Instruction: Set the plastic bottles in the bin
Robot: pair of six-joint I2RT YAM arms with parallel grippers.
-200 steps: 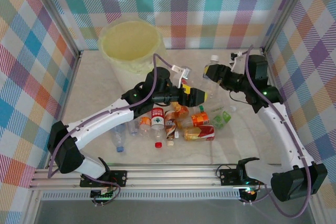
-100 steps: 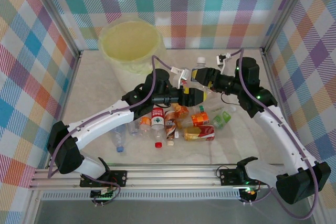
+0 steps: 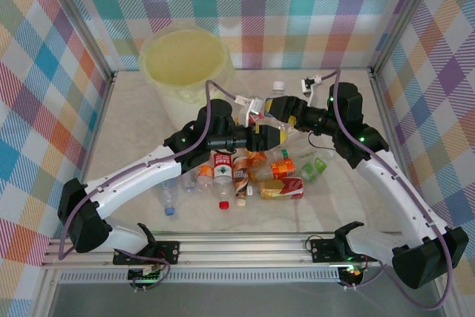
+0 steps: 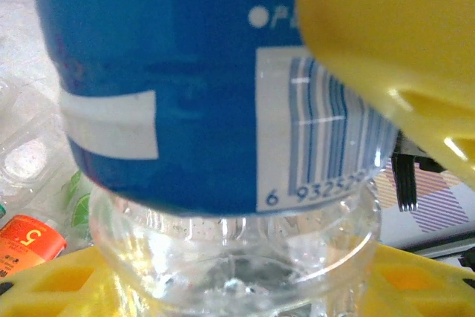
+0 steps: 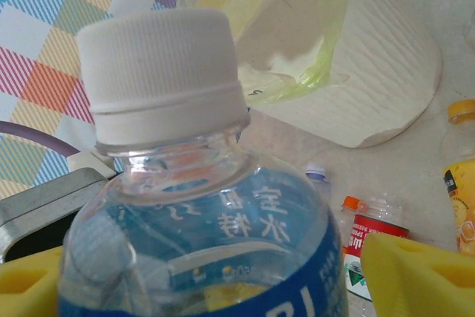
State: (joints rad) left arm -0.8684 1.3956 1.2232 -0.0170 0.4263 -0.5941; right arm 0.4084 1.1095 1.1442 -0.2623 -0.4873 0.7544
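A clear plastic bottle (image 3: 275, 109) with a blue label and white cap (image 5: 159, 72) hangs between both grippers above the table's middle. My left gripper (image 3: 269, 135) is shut on its lower end, and the clear base (image 4: 237, 257) sits between the yellow pads (image 4: 52, 287). My right gripper (image 3: 294, 113) stands open around the upper body, its right finger (image 5: 419, 272) just off the label. The pale-yellow bin (image 3: 178, 93) with its bag (image 5: 282, 20) stands at the back left. More plastic bottles (image 3: 223, 166) lie in a heap below the grippers.
The heap holds a red-labelled bottle (image 5: 375, 239), an orange one (image 3: 282, 170), a red one (image 3: 286, 187), a green-capped one (image 3: 315, 167) and a clear one (image 3: 169, 194). Checked walls close in the table at the back and on both sides.
The right arm carried the blue-labelled bottle left to the left gripper. The left gripper closed on its lower end, and the right gripper's fingers opened off it.
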